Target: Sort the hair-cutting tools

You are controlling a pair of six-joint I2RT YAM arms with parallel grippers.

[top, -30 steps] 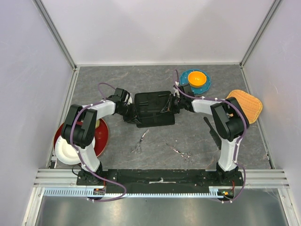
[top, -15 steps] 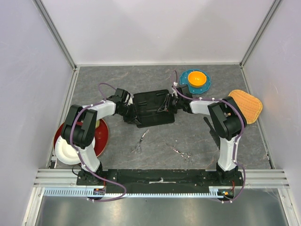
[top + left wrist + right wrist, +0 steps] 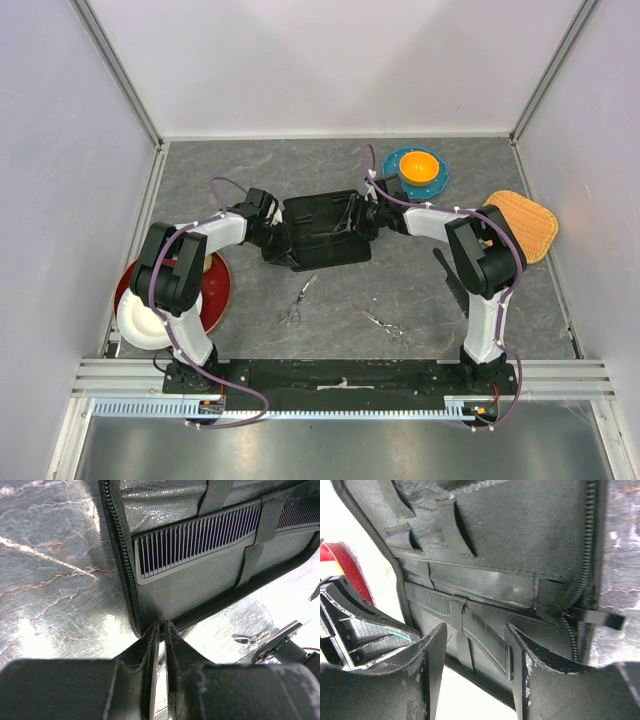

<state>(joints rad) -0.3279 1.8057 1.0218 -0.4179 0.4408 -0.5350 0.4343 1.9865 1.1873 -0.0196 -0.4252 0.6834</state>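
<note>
An open black folding case (image 3: 322, 243) lies mid-table between both arms. A black comb (image 3: 200, 540) is tucked under its straps; the right wrist view shows the comb (image 3: 487, 639) too. My left gripper (image 3: 277, 237) is shut on the case's left edge, fingertips (image 3: 151, 630) pinching the zipper rim. At the case's right edge my right gripper (image 3: 363, 215) is open, its jaws standing either side of the comb's end without touching it. Two silver scissors (image 3: 297, 301) (image 3: 386, 324) lie on the table nearer the arms. A second black comb (image 3: 449, 277) lies by the right arm.
A teal plate (image 3: 438, 184) holding an orange bowl (image 3: 420, 167) sits at the back right. An orange woven mat (image 3: 527, 222) is at the right edge. A red plate (image 3: 218, 287) and a white bowl (image 3: 138, 322) sit at the left.
My right gripper has opened from shut and moved slightly left. The case's right side has shifted with it. The left gripper keeps its pinch.
</note>
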